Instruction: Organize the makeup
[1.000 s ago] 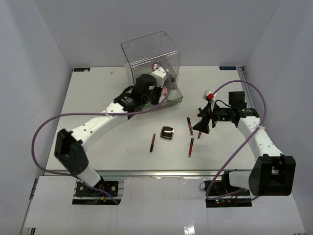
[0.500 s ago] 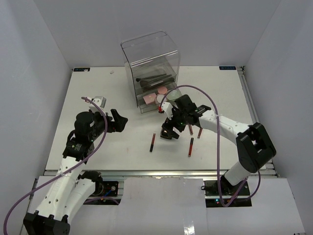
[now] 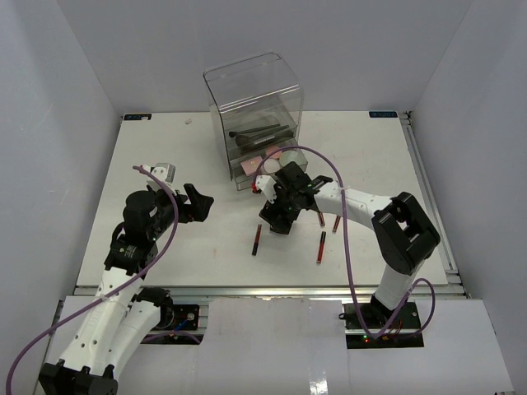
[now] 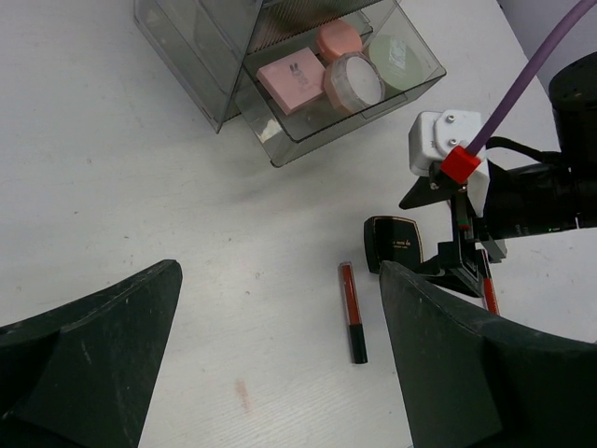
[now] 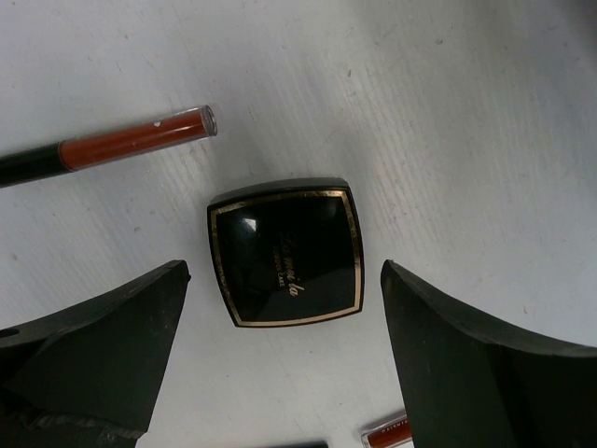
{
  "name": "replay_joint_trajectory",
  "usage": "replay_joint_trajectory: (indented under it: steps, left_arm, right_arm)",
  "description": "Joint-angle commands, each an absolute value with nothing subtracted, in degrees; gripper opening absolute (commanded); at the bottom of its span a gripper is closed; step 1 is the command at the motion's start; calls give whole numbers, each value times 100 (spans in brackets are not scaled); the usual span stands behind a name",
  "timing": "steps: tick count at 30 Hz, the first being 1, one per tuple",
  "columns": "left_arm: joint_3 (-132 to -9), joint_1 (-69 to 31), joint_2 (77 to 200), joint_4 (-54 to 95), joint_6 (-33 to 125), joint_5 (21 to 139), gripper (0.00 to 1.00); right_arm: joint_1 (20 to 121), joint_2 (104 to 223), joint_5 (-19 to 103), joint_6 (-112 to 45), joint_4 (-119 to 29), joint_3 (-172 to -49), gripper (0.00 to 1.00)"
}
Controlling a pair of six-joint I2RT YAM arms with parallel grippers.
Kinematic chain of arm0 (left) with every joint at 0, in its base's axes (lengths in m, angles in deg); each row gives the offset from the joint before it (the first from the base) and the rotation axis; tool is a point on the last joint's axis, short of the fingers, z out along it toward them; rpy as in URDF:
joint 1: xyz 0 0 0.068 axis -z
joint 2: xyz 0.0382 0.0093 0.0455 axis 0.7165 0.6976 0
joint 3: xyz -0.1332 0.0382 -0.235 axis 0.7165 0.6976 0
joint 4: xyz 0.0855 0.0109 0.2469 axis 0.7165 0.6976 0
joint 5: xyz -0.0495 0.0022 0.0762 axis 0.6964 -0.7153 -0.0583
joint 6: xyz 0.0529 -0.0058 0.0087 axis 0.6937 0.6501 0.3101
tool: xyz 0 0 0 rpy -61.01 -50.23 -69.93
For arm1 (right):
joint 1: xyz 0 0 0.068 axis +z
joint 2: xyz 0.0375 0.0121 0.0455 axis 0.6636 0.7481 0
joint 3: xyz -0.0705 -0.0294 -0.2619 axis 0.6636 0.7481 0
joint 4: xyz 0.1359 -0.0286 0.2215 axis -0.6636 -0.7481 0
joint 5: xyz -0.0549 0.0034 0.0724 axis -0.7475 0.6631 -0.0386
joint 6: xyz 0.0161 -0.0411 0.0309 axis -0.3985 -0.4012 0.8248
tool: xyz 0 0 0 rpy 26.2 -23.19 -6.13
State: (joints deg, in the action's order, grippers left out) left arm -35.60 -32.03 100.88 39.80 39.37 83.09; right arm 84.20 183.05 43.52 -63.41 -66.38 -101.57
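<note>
My right gripper point(image 3: 278, 219) point(image 5: 284, 308) hangs open just above the black square compact point(image 5: 287, 252), one finger on each side and neither touching it. The compact lies flat on the table point(image 3: 165, 164), mostly covered from above. A red-and-black tube point(image 3: 256, 239) point(image 4: 352, 311) lies left of it, and others point(image 3: 321, 247) point(image 3: 319, 216) lie to its right. In the clear box's pulled-out drawer point(image 4: 280, 149) sit the pink palette point(image 4: 291, 77), a small jar point(image 4: 353, 79) and a round tin point(image 4: 399, 58). My left gripper point(image 3: 200, 202) point(image 4: 280, 373) is open and empty at the table's left.
The tall clear acrylic drawer box point(image 3: 254, 99) stands at the back centre, a black brush point(image 3: 259, 132) lying on an upper level. White walls close in the table on three sides. The right arm's purple cable point(image 3: 329, 164) loops above the tubes.
My left arm has pulled back from the drawer box to the left and opened. My right arm has swung in from the right and come down over the compact.
</note>
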Motion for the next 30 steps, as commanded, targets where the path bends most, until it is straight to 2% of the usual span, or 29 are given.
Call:
replay_joint_trajectory:
  steps: [1,15,20,23,26,30]
  left_arm:
    - [-3544,-3200,9973,3871,3900,8377,98]
    - [-3535,-3206,9973,3862,3900,8377,98]
    - [-3532,-3206,9973,3869,3900,8362,98]
    - [-3535,-3203,9966,3871,3900,8350,98]
    - [-3535,-3204,9966,3871,3900,8350,98]
    - [-3535,-3197,9965,3862,3900,8359,98]
  right_arm:
    - [8473,18525,4304,-6504,-6650,-10464,90]
    - [8508,18745,4258,-6683,-6686,-10364,91]
    - [8517,18762,4190,-6719,-6679,-10327,99]
    - [8517,18751,4108,-6752,-6679,-10320,88]
    - [8517,18717,4001,-6820,-6686,-10313,68]
    - [8517,18625,3782,-6938,-6686,-10294,49]
